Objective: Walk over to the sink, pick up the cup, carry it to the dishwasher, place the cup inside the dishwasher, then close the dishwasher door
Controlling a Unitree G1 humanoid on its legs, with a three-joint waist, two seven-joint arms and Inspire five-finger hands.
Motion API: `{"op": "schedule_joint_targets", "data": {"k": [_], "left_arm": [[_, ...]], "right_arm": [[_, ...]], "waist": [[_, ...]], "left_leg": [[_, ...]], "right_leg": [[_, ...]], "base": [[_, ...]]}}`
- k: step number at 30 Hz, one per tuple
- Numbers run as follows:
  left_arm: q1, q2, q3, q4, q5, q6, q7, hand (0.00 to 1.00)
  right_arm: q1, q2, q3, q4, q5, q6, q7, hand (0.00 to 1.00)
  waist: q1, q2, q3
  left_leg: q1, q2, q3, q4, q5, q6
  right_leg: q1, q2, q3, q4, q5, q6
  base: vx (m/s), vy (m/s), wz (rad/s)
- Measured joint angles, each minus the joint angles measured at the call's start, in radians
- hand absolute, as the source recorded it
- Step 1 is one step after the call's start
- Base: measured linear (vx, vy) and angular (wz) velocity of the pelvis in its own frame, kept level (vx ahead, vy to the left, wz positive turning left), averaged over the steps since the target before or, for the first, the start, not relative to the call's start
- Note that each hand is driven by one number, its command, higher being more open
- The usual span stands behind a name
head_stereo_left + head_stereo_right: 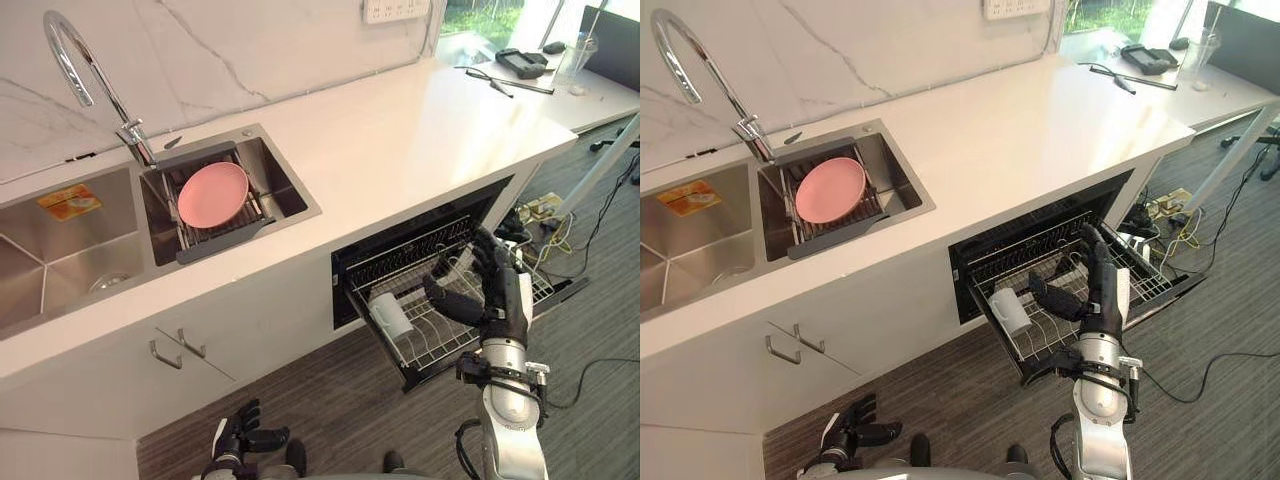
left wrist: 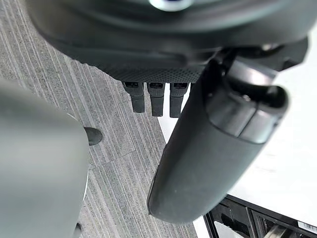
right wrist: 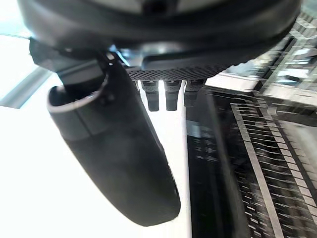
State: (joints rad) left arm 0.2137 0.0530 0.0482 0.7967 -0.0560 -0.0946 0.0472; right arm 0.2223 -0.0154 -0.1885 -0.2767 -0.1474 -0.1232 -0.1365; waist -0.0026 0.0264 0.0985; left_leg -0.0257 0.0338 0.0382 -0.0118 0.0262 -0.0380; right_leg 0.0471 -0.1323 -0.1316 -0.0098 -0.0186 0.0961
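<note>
Mostly white countertop (image 1: 400, 130); open dishwasher (image 1: 420, 240) below

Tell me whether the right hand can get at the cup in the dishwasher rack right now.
Probably yes. The right hand is open above the pulled-out rack, with the cup close beside it and nothing between them.
</note>
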Motion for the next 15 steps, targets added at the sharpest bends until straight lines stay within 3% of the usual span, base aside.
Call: {"op": "schedule_joint_targets", "data": {"k": [3,5,6,8,9,12,15], "left_arm": [[-0.002,-0.018,0.038,-0.005,0.000,-0.003,0.001,0.90],[-0.007,-0.018,0.042,-0.003,-0.001,-0.003,0.004,0.90],[-0.015,-0.019,0.042,0.001,0.000,-0.003,0.009,0.90],[-0.017,-0.019,0.041,0.009,-0.002,-0.003,0.016,0.90],[-0.019,-0.023,0.041,0.010,-0.002,-0.003,0.020,0.90],[-0.022,-0.008,0.035,0.010,-0.003,-0.004,0.022,0.90],[-0.029,0.006,0.030,0.018,-0.002,-0.004,0.019,0.90]], "right_arm": [[-0.015,-0.008,0.003,-0.049,-0.014,-0.008,-0.026,0.90],[-0.042,-0.035,0.003,-0.051,-0.021,-0.015,-0.033,0.90],[-0.059,-0.053,0.000,-0.051,-0.036,-0.016,-0.038,0.90],[-0.079,-0.094,-0.002,-0.054,-0.043,-0.017,-0.047,0.90],[-0.096,-0.122,-0.004,-0.051,-0.044,-0.017,-0.048,0.90],[-0.135,-0.128,0.015,-0.038,-0.053,-0.017,-0.043,0.90],[-0.152,-0.134,0.019,0.007,-0.057,-0.017,-0.037,0.90]], "waist": [[0.005,-0.003,0.002],[0.009,-0.002,0.003],[0.015,-0.001,0.004],[0.011,-0.008,0.009],[0.016,0.009,0.008],[0.029,0.002,0.012],[0.025,-0.026,0.026]], "left_leg": [[-0.080,-0.001,-0.056,0.117,-0.031,0.000],[-0.114,0.004,-0.041,0.136,-0.032,0.002],[-0.120,0.035,0.063,0.135,-0.050,0.017],[-0.115,0.067,0.181,0.143,-0.048,0.015],[-0.117,0.068,0.189,0.146,-0.031,0.021],[-0.101,0.038,0.192,0.129,-0.036,0.034],[-0.076,-0.012,0.193,0.136,-0.058,0.054]], "right_leg": [[0.005,-0.001,-0.071,0.030,-0.022,-0.003],[0.013,-0.006,-0.119,0.032,-0.027,-0.007],[0.025,-0.007,-0.152,0.029,-0.027,-0.007],[0.045,-0.025,-0.204,0.027,-0.035,0.004],[0.047,-0.029,-0.215,0.039,-0.045,0.015],[0.045,-0.063,-0.214,0.076,-0.075,0.023],[0.025,-0.132,-0.213,0.188,-0.152,0.045]], "base": [[0.00,-0.023,0.61],[-0.07,-0.002,0.75],[-0.09,0.004,0.82],[-0.04,0.005,0.83],[-0.01,0.029,0.60],[0.03,0.080,0.12],[0.09,0.112,0.12]]}}
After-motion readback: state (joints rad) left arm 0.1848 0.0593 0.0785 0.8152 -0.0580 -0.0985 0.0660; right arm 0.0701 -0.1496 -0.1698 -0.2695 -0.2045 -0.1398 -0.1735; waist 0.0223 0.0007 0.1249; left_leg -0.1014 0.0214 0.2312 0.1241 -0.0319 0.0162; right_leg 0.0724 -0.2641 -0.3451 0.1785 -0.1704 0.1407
